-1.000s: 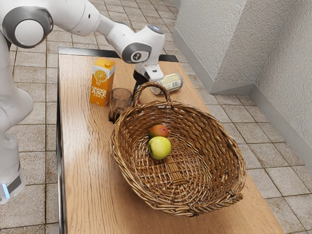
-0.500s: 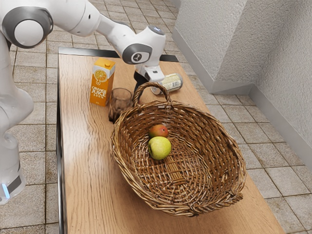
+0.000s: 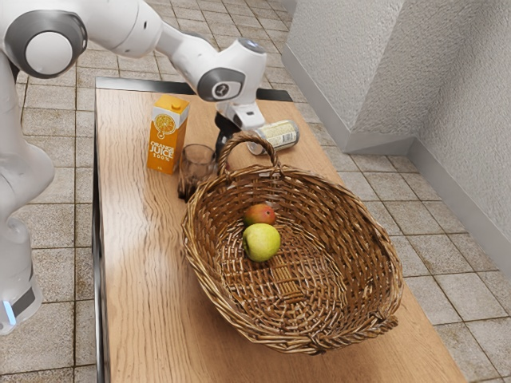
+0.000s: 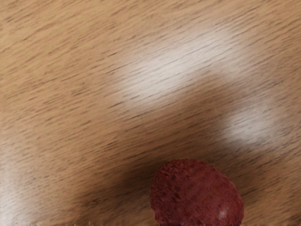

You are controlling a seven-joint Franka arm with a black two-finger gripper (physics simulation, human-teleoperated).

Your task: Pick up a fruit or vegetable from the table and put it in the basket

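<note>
In the exterior view my gripper (image 3: 224, 140) points down at the table's far part, behind the wicker basket's handle, which partly covers it. The basket (image 3: 371, 231) stands on the table (image 3: 140, 279), with a red-green mango (image 3: 259, 215) and a yellow-green apple (image 3: 262, 242) inside, the mango just behind the apple. In the wrist view a dark red, rough-skinned round fruit or vegetable (image 4: 195, 195) appears at the lower edge, at or just under my hand, above the wood. Whether it is gripped cannot be made out.
An orange juice carton (image 3: 168, 134) stands upright on the exterior view's left of my hand. A dark transparent glass (image 3: 197, 166) is between the carton and the basket. A can (image 3: 276, 137) lies on its side close to my hand, on the exterior view's right.
My hand has shifted slightly toward the exterior view's left and a little up in that view. The basket, its fruit, the carton, glass and can have stayed put.
</note>
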